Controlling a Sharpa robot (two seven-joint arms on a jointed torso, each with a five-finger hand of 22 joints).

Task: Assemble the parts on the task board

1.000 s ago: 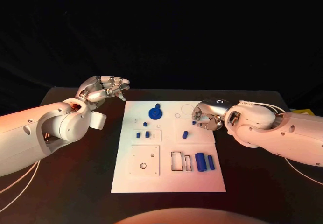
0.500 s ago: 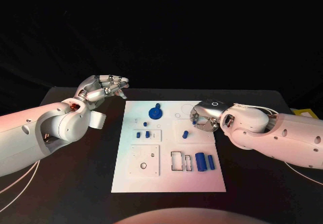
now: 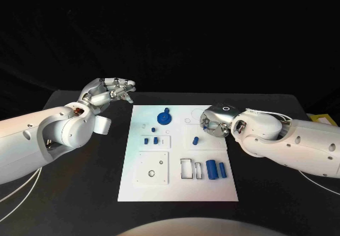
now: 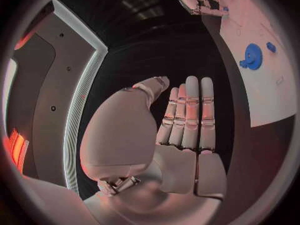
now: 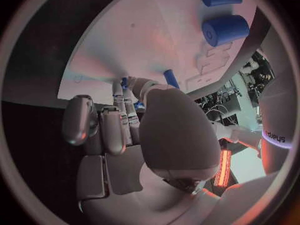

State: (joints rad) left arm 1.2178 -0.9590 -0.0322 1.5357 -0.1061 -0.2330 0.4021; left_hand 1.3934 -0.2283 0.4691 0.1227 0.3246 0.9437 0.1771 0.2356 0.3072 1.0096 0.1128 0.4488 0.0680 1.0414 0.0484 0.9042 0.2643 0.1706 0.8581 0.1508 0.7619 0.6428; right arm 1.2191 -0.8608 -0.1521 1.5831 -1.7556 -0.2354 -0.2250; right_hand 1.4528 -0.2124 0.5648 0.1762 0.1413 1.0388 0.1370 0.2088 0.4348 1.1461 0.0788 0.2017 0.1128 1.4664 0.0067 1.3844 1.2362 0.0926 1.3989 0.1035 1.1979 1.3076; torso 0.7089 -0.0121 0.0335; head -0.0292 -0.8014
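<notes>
Parts [image 3: 210, 170] on the task board [image 3: 177, 189]: one gear [image 3: 163, 118], two larger cylinders, several small pegs.

Black bench [image 3: 78, 196] spans the foreground, matte surface, dark backdrop behind it. Small yellow object [image 3: 320, 118] sits at the bench's far right edge, partly cut off; what it is cannot be told. Thin pale cables [image 3: 14, 194] trail across the bench's near-left corner.

Both arms: smooth white rounded shells with small dark screw holes. Left arm [image 3: 42, 140] carries thin pale cables trailing beneath it, plus a short white cylindrical stub near the wrist. Right arm [image 3: 290, 145] has thin white cables looped over its top. Left hand [image 3: 107, 92] and right hand [image 3: 218, 120] are silver metal; fingers [image 4: 190, 112] are segmented, with ridged bands. Right hand bears a small ring marking.
</notes>
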